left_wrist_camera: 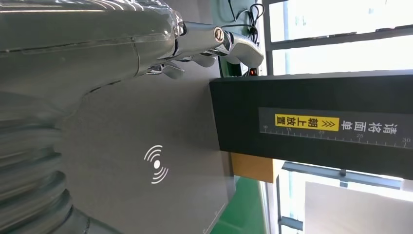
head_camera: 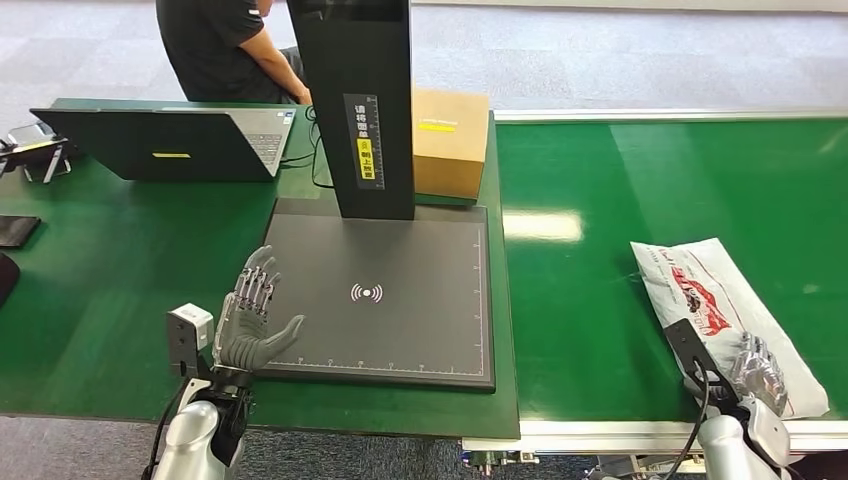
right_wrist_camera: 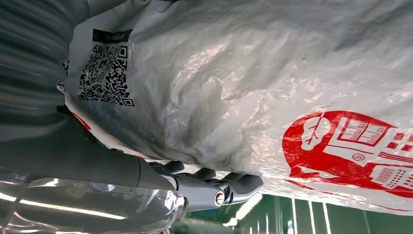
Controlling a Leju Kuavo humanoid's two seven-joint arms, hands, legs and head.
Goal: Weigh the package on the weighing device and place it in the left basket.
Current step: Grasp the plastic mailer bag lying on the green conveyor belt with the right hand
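Step in hand, as judged: taking hold of the white plastic courier bag with red print (head_camera: 720,300) for the move to the flat dark grey weighing plate (head_camera: 400,330).

Lying flat on the green conveyor belt (head_camera: 580,300), at the robot's right side, well apart from the plate. Right hand (head_camera: 758,368) resting on the near end of the bag; dark fingers (right_wrist_camera: 234,183) lying along its edge in the right wrist view, close to the printed square code. Not closed around the bag, only touching it; the thumb is hidden.

Left hand (head_camera: 250,315) open, fingers spread, holding nothing, at the left edge of the plate.

To do it well:
- Better to take a full fold of the film and the content together, not the thin edge alone; soft and slippery by the look, likely to sag.
- Lift clear of the belt before crossing to the plate.
- Aim for the white wave mark (head_camera: 366,292) in the middle, away from the tall black column (head_camera: 362,110).
- Let go fully for a true reading.

Containers: one closed brown cardboard box (head_camera: 450,140) behind the column, content hidden. Also an open laptop (head_camera: 170,145) on the left table, and a person in dark shirt (head_camera: 215,45) behind.
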